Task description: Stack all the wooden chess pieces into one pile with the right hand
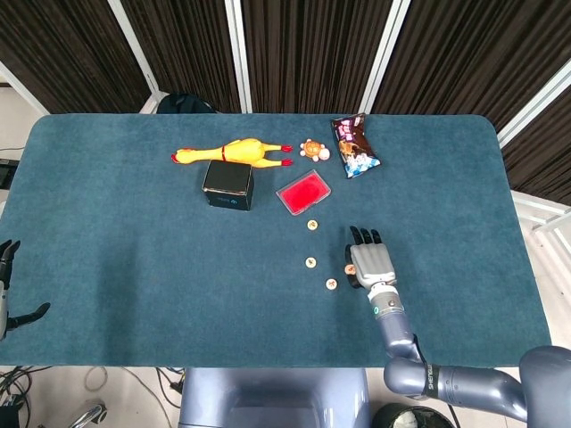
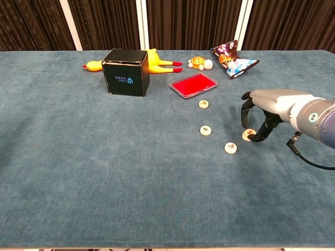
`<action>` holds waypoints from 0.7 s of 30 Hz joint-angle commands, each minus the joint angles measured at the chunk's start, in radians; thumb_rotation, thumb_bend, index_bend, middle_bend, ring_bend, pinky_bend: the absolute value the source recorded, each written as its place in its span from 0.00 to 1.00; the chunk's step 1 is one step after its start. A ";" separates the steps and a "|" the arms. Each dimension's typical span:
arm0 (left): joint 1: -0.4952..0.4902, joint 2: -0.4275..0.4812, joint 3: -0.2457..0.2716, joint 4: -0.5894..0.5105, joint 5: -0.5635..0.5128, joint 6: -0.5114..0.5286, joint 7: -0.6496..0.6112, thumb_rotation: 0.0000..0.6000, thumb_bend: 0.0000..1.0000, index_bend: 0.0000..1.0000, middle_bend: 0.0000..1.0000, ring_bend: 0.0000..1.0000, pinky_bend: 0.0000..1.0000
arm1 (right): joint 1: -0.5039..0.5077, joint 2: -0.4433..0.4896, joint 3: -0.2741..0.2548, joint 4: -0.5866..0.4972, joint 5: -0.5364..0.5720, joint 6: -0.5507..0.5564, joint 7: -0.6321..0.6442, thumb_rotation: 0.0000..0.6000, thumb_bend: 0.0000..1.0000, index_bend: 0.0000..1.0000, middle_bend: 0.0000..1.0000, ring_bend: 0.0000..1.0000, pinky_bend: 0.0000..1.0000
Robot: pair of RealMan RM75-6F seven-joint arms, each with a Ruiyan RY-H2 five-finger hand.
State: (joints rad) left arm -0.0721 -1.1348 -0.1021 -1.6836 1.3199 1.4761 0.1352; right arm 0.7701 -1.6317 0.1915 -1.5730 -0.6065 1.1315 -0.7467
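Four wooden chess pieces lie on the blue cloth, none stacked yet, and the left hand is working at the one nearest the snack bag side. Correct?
Not quite: it is the right hand at that chess piece, as the chest view shows. And that piece already sits on another, so there are five, not four.
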 commanded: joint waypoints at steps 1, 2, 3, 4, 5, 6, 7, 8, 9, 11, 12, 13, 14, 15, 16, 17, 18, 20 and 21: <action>0.000 0.000 0.000 -0.001 0.000 0.001 0.000 1.00 0.00 0.04 0.02 0.00 0.14 | 0.004 0.005 0.001 -0.009 -0.004 0.005 -0.007 1.00 0.39 0.46 0.00 0.00 0.00; 0.000 0.000 0.000 -0.001 0.001 0.001 0.001 1.00 0.00 0.04 0.02 0.00 0.14 | 0.005 0.007 0.001 -0.015 -0.003 0.007 -0.010 1.00 0.39 0.46 0.00 0.00 0.00; 0.000 0.000 0.000 -0.003 0.002 0.002 0.001 1.00 0.00 0.04 0.02 0.00 0.14 | 0.005 0.010 0.002 -0.021 -0.002 0.009 -0.012 1.00 0.39 0.46 0.00 0.00 0.00; 0.000 0.000 0.000 -0.003 0.001 0.002 0.001 1.00 0.00 0.04 0.02 0.00 0.14 | 0.005 0.015 0.002 -0.032 -0.001 0.011 -0.014 1.00 0.39 0.46 0.00 0.00 0.00; 0.001 0.000 0.000 -0.003 0.000 0.001 0.000 1.00 0.00 0.04 0.02 0.00 0.14 | 0.004 0.021 0.002 -0.046 -0.002 0.016 -0.016 1.00 0.39 0.45 0.00 0.00 0.00; 0.001 0.000 0.000 -0.003 0.000 0.000 -0.001 1.00 0.00 0.04 0.02 0.00 0.14 | 0.003 0.026 0.000 -0.056 -0.003 0.019 -0.018 1.00 0.39 0.44 0.00 0.00 0.00; 0.000 0.001 0.000 -0.003 -0.002 -0.001 -0.001 1.00 0.00 0.04 0.02 0.00 0.14 | 0.001 0.034 -0.004 -0.075 -0.006 0.025 -0.022 1.00 0.39 0.43 0.00 0.00 0.00; 0.000 0.001 0.000 -0.004 -0.003 -0.003 -0.002 1.00 0.00 0.04 0.02 0.00 0.14 | -0.001 0.042 -0.009 -0.095 -0.007 0.031 -0.027 1.00 0.39 0.41 0.00 0.00 0.00; 0.000 0.001 0.000 -0.005 -0.003 -0.004 -0.002 1.00 0.00 0.04 0.02 0.00 0.14 | -0.005 0.049 -0.016 -0.118 -0.010 0.040 -0.033 1.00 0.39 0.41 0.00 0.00 0.00; -0.001 0.001 -0.001 -0.007 -0.004 -0.004 -0.002 1.00 0.00 0.04 0.02 0.00 0.14 | -0.012 0.056 -0.026 -0.156 -0.015 0.056 -0.035 1.00 0.39 0.40 0.00 0.00 0.00; -0.001 0.001 -0.001 -0.007 -0.004 -0.004 -0.001 1.00 0.00 0.04 0.02 0.00 0.14 | -0.017 0.056 -0.030 -0.174 -0.019 0.066 -0.034 1.00 0.39 0.40 0.00 0.00 0.00; -0.001 0.000 -0.001 -0.008 -0.003 -0.003 0.000 1.00 0.00 0.04 0.02 0.00 0.14 | -0.022 0.055 -0.035 -0.194 -0.026 0.074 -0.030 1.00 0.39 0.40 0.00 0.00 0.00; 0.000 0.000 -0.001 -0.008 -0.003 -0.003 0.000 1.00 0.00 0.04 0.02 0.00 0.14 | -0.026 0.051 -0.042 -0.210 -0.036 0.082 -0.028 1.00 0.39 0.40 0.00 0.00 0.00; 0.000 0.000 0.000 -0.009 -0.003 -0.003 0.000 1.00 0.00 0.04 0.02 0.00 0.14 | -0.029 0.049 -0.047 -0.217 -0.043 0.090 -0.028 1.00 0.39 0.40 0.00 0.00 0.00; 0.000 0.001 0.000 -0.009 -0.003 -0.003 0.000 1.00 0.01 0.04 0.02 0.00 0.14 | -0.032 0.042 -0.057 -0.225 -0.055 0.100 -0.032 1.00 0.39 0.40 0.00 0.00 0.00; 0.000 0.001 0.001 -0.010 -0.004 -0.004 0.001 1.00 0.01 0.04 0.02 0.00 0.14 | -0.034 0.035 -0.065 -0.229 -0.065 0.109 -0.036 1.00 0.39 0.40 0.00 0.00 0.00; 0.000 0.002 0.001 -0.012 -0.005 -0.006 0.001 1.00 0.01 0.04 0.02 0.00 0.15 | -0.037 0.025 -0.070 -0.231 -0.075 0.116 -0.035 1.00 0.39 0.40 0.00 0.00 0.00; 0.000 0.003 0.001 -0.015 -0.008 -0.009 0.000 1.00 0.01 0.04 0.02 0.00 0.15 | -0.040 0.008 -0.073 -0.224 -0.088 0.124 -0.028 1.00 0.39 0.40 0.00 0.00 0.00; 0.000 0.004 0.001 -0.016 -0.009 -0.009 -0.001 1.00 0.01 0.04 0.02 0.00 0.15 | -0.041 -0.001 -0.074 -0.217 -0.092 0.126 -0.026 1.00 0.39 0.40 0.00 0.00 0.00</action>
State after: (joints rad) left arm -0.0725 -1.1314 -0.1013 -1.6996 1.3109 1.4671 0.1346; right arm 0.7331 -1.6213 0.1226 -1.7955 -0.6889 1.2514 -0.7766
